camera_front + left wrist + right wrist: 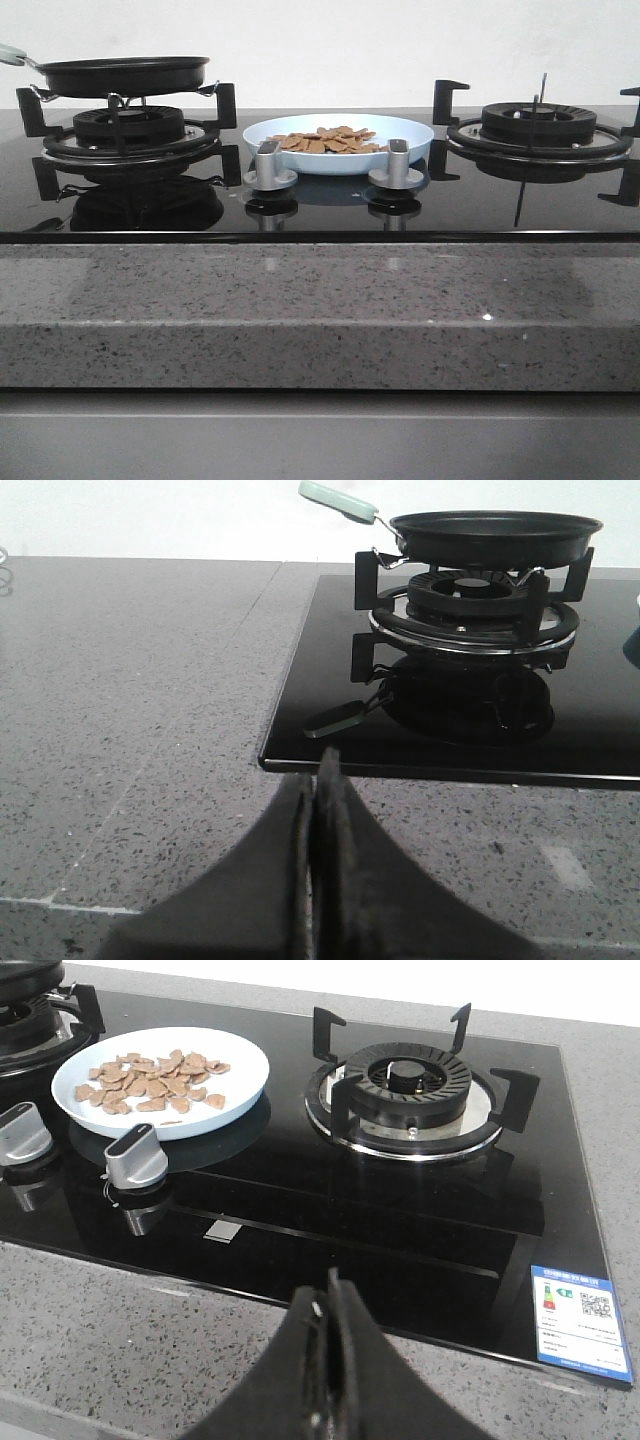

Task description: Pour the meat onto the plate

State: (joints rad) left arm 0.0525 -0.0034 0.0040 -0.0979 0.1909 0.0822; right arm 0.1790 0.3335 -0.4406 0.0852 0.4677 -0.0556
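Note:
The pale-blue plate (400,135) sits on the black glass hob between the two burners, behind the two knobs. Many small orange-brown meat pieces (328,140) lie in it. The plate (240,1070) and the meat (150,1080) also show in the right wrist view. The black frying pan (122,74) with a pale handle rests on the left burner; its inside is hidden. My left gripper (318,780) is shut and empty over the grey counter in front of the hob's left corner. My right gripper (328,1305) is shut and empty over the counter's front, near the right burner. Neither gripper shows in the front view.
Two silver knobs (268,165) (398,163) stand at the hob's front centre. The right burner (538,125) with black pan supports is bare. A grey speckled stone counter (320,300) runs along the front. A sticker (583,1322) sits at the hob's front right corner.

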